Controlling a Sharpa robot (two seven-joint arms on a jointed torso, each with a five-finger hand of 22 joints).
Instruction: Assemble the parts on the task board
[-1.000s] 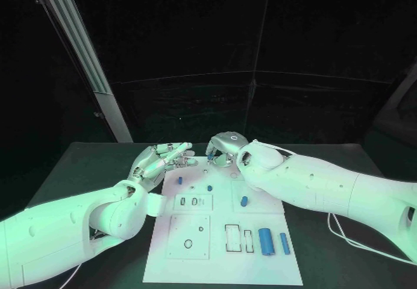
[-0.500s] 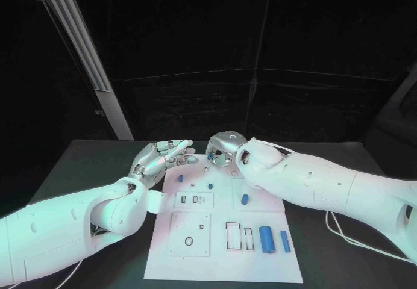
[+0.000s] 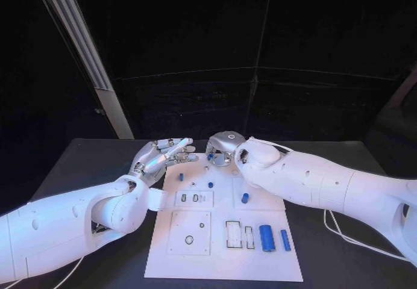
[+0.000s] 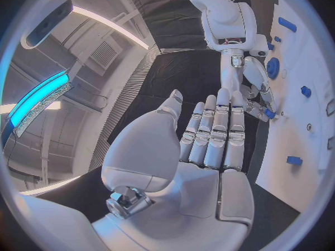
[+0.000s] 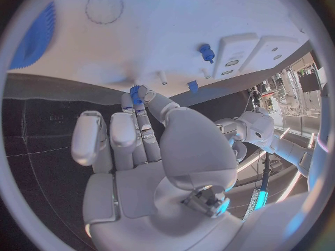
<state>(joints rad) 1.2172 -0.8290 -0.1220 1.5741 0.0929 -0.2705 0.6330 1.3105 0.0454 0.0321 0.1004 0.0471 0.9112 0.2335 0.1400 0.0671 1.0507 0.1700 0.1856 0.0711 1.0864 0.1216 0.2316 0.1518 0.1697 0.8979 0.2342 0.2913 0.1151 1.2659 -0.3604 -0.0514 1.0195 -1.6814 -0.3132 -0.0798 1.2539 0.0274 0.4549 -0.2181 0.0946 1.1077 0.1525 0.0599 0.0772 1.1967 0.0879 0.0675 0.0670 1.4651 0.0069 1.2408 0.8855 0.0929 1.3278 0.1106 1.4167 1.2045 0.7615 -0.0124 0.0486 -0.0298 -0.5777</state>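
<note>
White board (image 3: 222, 241) lies mid-desk, blue parts (image 3: 267, 238) on it. Right hand (image 3: 222, 150), at the far edge, pinches a small blue part (image 5: 135, 94); left hand (image 3: 163, 158) alongside, fingers (image 4: 213, 134) straight, released.

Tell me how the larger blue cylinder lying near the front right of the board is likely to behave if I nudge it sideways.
The larger blue cylinder lies on its side on the flat task board, so a sideways nudge would probably roll it. The thinner blue pin lies just beside it and would likely get bumped. It looks rigid, probably light plastic.
</note>
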